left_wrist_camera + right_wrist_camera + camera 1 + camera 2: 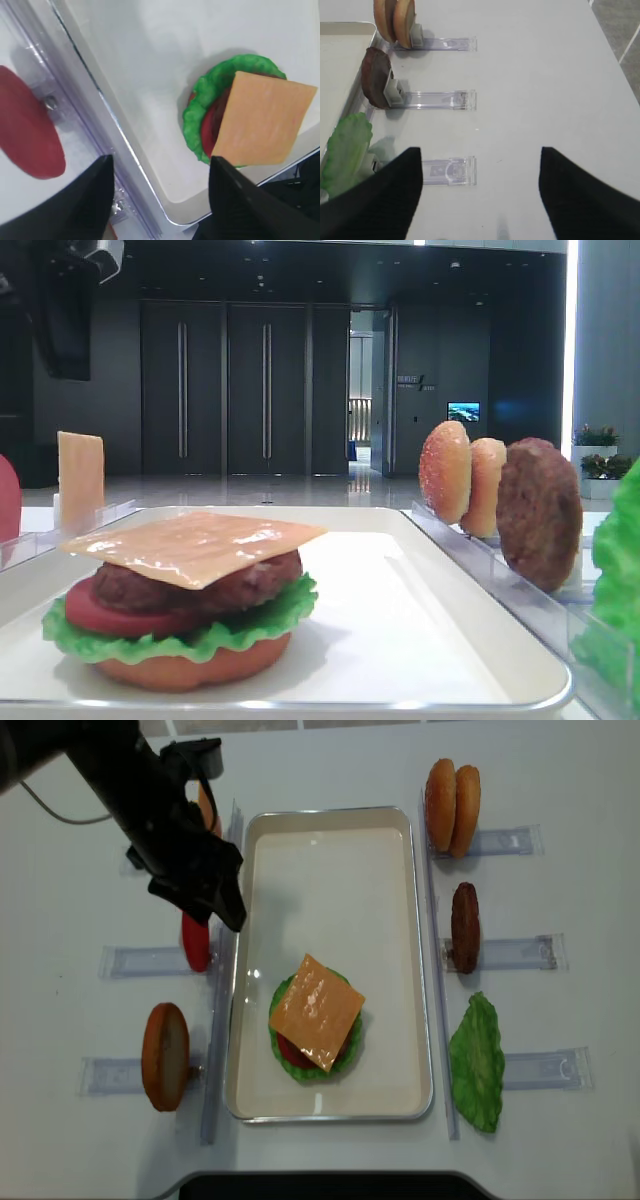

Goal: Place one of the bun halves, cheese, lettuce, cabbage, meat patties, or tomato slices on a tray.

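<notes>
Exterior high: tray (330,840) with cheese (316,1011)-topped burger stack; left tool (215,900) released, right tool (477,192) too.

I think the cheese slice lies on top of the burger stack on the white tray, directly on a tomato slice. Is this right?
Not quite. The cheese does top the stack on the tray, but it lies directly on a meat patty; the tomato slice sits under that patty. The low exterior high view shows it.

text: none legible | wall sign (414,382): too small to read
</notes>
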Action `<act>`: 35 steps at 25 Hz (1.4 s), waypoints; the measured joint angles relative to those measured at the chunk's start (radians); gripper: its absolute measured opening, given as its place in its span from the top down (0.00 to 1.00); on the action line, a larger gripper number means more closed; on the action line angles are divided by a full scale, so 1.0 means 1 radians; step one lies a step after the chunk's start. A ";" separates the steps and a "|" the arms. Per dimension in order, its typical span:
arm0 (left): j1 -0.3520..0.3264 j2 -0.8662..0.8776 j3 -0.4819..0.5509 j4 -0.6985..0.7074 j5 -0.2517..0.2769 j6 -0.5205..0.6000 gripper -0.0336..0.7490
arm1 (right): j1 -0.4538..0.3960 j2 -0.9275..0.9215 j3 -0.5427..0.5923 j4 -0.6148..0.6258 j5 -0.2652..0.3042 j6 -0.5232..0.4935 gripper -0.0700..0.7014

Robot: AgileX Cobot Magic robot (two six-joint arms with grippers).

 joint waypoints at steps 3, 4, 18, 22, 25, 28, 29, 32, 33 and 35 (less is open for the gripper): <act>0.000 -0.014 -0.001 0.023 0.007 -0.034 0.26 | 0.000 0.000 0.000 0.000 0.000 0.000 0.30; 0.000 -0.016 -0.001 0.029 0.008 -0.040 0.24 | 0.000 0.000 0.000 0.000 0.000 0.000 0.30; 0.095 -0.044 -0.002 0.184 0.010 -0.049 0.22 | 0.000 0.000 0.000 0.000 0.000 0.000 0.30; 0.217 -0.087 -0.002 0.229 0.010 -0.049 0.22 | 0.000 0.000 0.000 0.000 0.000 0.000 0.30; 0.317 -0.126 -0.002 0.244 0.010 -0.049 0.22 | 0.000 0.000 0.000 0.000 0.000 0.000 0.30; 0.402 -0.163 -0.002 0.261 0.012 -0.049 0.22 | 0.000 0.000 0.000 0.000 0.000 0.000 0.30; 0.418 -0.172 -0.002 0.263 0.014 -0.049 0.22 | 0.000 0.000 0.000 0.000 0.000 0.000 0.30; 0.447 -0.186 -0.002 0.266 0.016 -0.049 0.22 | 0.000 0.000 0.000 0.000 0.000 0.000 0.30; 0.450 -0.189 -0.002 0.266 0.016 -0.049 0.22 | 0.000 0.000 0.000 0.000 0.000 0.000 0.30; 0.451 -0.199 0.002 0.266 0.016 -0.049 0.22 | 0.000 0.000 0.000 0.000 0.000 0.000 0.30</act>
